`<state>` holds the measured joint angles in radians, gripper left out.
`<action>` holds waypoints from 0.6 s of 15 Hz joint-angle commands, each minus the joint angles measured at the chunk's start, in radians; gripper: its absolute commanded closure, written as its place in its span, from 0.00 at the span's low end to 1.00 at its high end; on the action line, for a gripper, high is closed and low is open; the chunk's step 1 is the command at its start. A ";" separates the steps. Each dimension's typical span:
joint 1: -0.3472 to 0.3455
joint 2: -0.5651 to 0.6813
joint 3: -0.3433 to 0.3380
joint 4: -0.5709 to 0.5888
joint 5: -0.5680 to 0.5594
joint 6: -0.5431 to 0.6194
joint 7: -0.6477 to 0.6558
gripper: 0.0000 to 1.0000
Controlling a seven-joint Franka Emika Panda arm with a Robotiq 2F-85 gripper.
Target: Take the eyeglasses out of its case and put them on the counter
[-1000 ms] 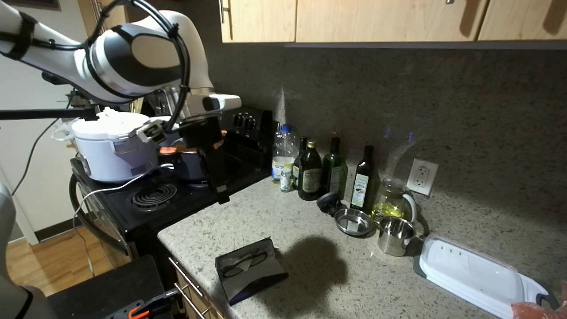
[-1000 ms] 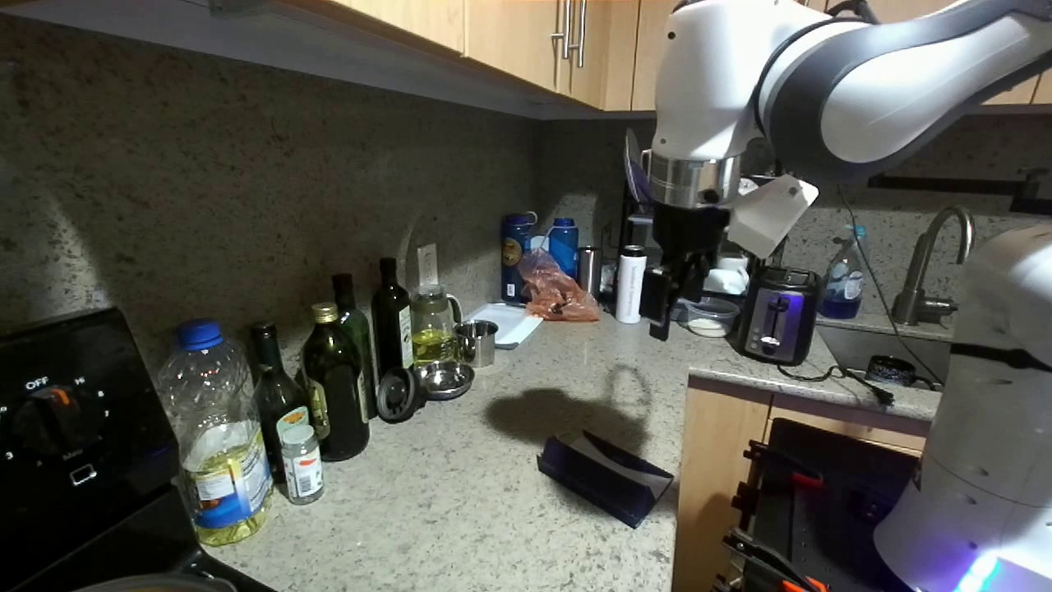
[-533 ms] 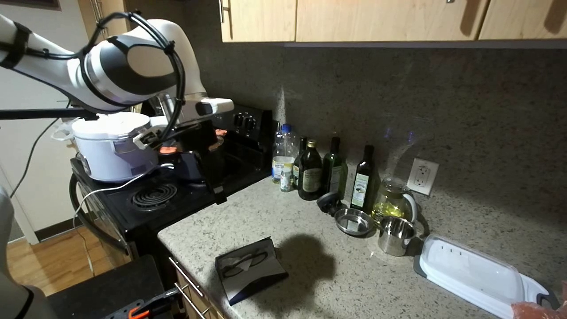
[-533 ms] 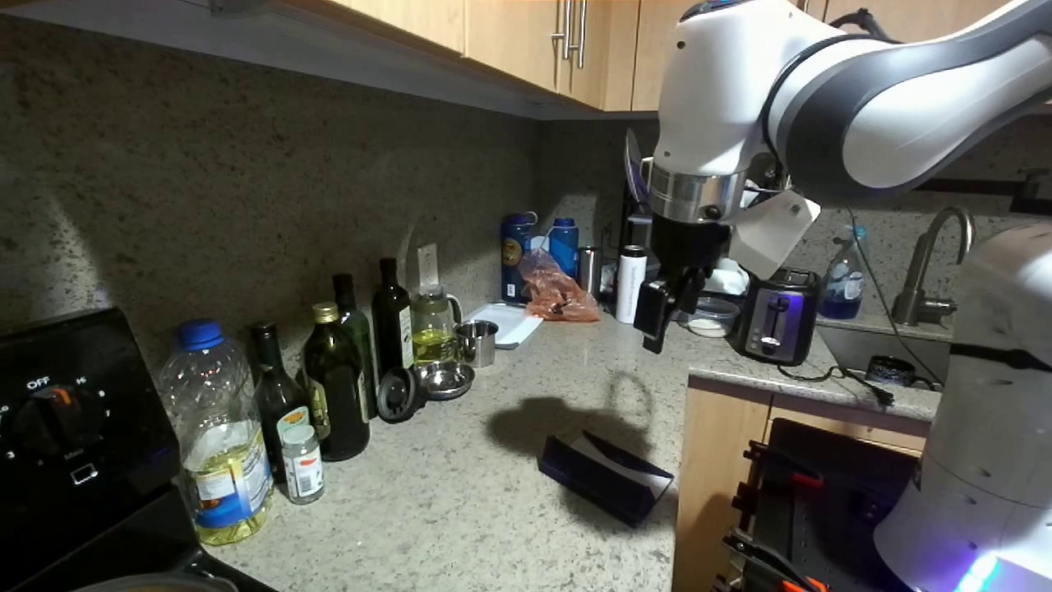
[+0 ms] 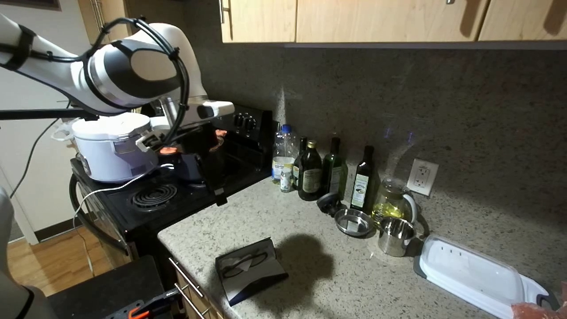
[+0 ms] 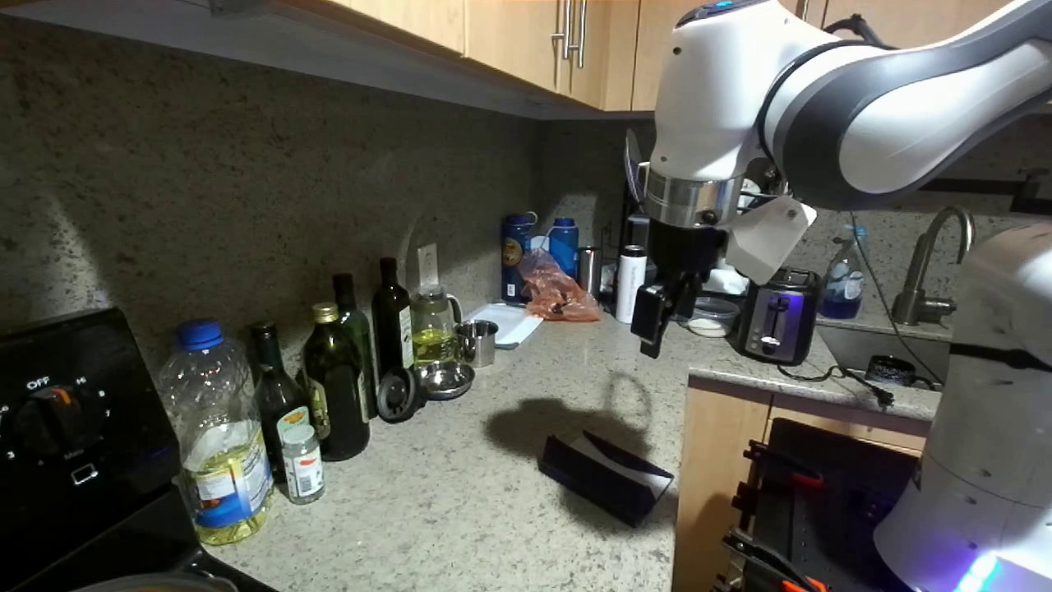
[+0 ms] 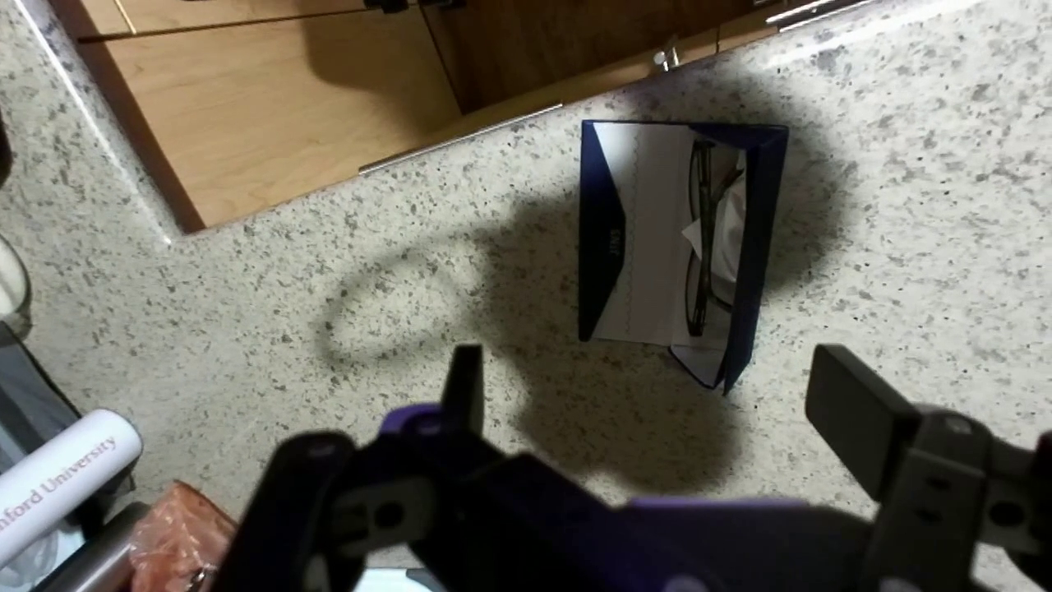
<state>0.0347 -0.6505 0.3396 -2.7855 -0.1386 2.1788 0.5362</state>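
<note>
While fingers (image 7: 859, 411) hang spread above the surface (image 7: 920, 247), eyeglasses (image 7: 704, 247) in the open case (image 7: 653, 238), near its right wall (image 7: 760, 247) (wrist view), likely want slow pinching, wall untouched.

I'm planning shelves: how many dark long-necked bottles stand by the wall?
4. In an exterior view, from left: a partly hidden bottle, a gold-capped bottle, a green bottle, and a slim bottle beside the jug. More may be hidden.
</note>
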 commanded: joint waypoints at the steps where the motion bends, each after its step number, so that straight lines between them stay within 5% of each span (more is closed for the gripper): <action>1: -0.009 0.060 -0.051 0.016 0.011 0.056 -0.038 0.00; 9: -0.016 0.209 -0.218 0.026 0.075 0.158 -0.202 0.00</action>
<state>0.0205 -0.5147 0.1637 -2.7819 -0.1086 2.2956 0.4057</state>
